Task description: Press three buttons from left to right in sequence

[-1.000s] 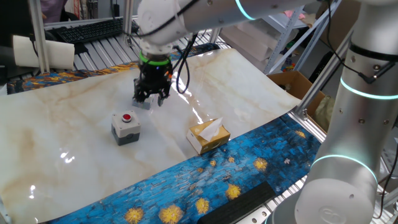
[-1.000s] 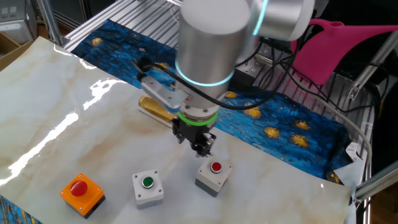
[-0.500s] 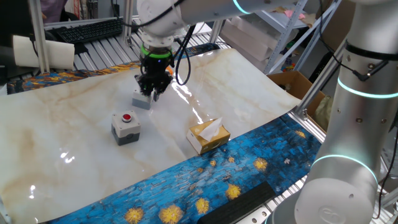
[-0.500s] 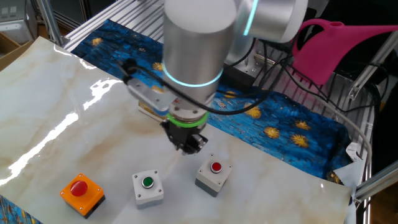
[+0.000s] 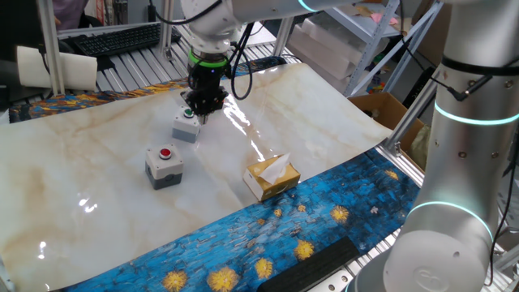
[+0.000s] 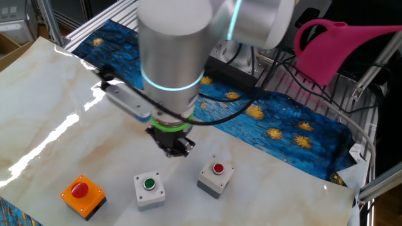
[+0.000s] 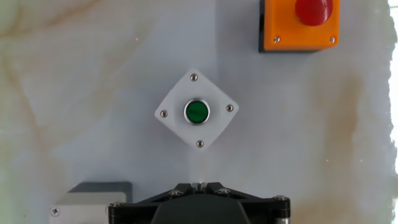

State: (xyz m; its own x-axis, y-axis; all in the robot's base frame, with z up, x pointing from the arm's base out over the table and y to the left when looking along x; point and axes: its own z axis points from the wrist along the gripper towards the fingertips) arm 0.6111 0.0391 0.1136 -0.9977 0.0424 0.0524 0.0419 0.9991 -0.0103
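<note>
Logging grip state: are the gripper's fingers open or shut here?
Shut: the hand view shows the gripper fingertips meeting, holding nothing.

- No text, label, brand, number or sign can be read in any view
- The three button boxes show plain lids with no lettering
- The tissue box at frame centre shows no legible print

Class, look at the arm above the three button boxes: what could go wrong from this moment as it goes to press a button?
1. The shut gripper hangs between the green button box and the grey box with the red button, not centred over either. Coming straight down, it may miss a button cap.
2. In the hand view the green button lies ahead of the fingertips, and its box sits rotated, so an off-centre push could hit the lid or shove the box.
</note>
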